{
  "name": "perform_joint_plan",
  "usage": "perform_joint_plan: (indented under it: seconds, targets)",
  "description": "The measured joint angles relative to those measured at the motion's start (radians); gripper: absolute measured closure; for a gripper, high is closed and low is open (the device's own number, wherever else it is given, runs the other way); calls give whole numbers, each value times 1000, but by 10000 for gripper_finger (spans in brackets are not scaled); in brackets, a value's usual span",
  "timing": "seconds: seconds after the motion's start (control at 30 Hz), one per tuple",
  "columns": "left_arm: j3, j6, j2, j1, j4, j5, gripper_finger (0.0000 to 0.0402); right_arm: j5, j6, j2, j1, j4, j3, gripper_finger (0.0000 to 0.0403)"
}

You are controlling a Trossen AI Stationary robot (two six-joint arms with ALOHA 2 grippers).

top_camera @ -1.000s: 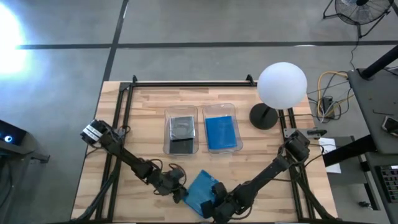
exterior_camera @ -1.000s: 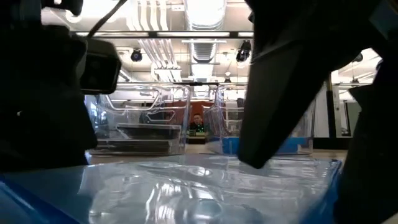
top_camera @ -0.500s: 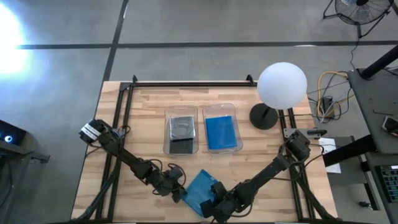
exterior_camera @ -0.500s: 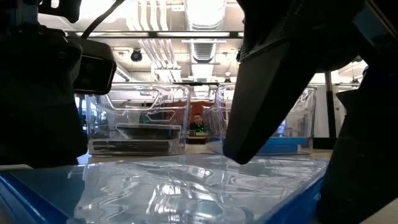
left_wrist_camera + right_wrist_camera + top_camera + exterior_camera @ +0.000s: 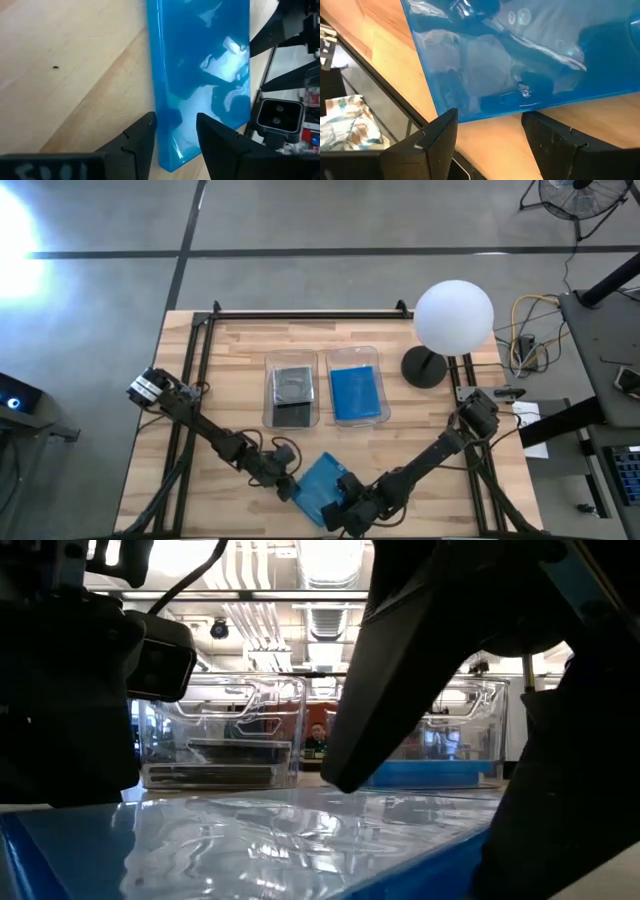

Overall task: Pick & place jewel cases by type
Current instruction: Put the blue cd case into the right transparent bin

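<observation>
Jewel cases are partly sorted: dark ones lie in the left bin (image 5: pixel 292 396), blue ones in the right bin (image 5: pixel 357 392), and one blue jewel case (image 5: pixel 322 487) lies at the table's (image 5: pixel 230 350) six o'clock edge. At seven o'clock, the left tool (image 5: pixel 287 486) sits with its fingers (image 5: pixel 137 145) spread around the case's edge. At five o'clock, the right tool (image 5: pixel 342 498) is likewise spread at the case's other side. The step in hand looks like grasping this case; next, one tool must pinch it firmly, lift, and carry it toward twelve o'clock into the right bin.

Bright overhead room light; glare on blue case (image 5: pixel 250 840); floor hotspot upper left.
</observation>
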Motion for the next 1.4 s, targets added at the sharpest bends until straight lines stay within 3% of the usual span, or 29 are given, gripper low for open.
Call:
perform_joint_plan:
  seconds: [0.3,0.63,0.8,1.07,1.4]
  targets:
    - [-2,86,2,14,234,45,268,-21,-72,0,-34,24,-5,179]
    - [-2,90,-10,15,251,22,270,-10,-187,-13,-42,36,-5,179]
    - [0,53,-11,15,267,12,305,42,-201,-28,-23,-8,-8,182]
    - [2,-1,-12,13,372,-81,392,151,-36,-85,50,-219,-10,184]
    - [1,34,-114,28,513,-231,400,382,387,-274,202,-679,-9,184]
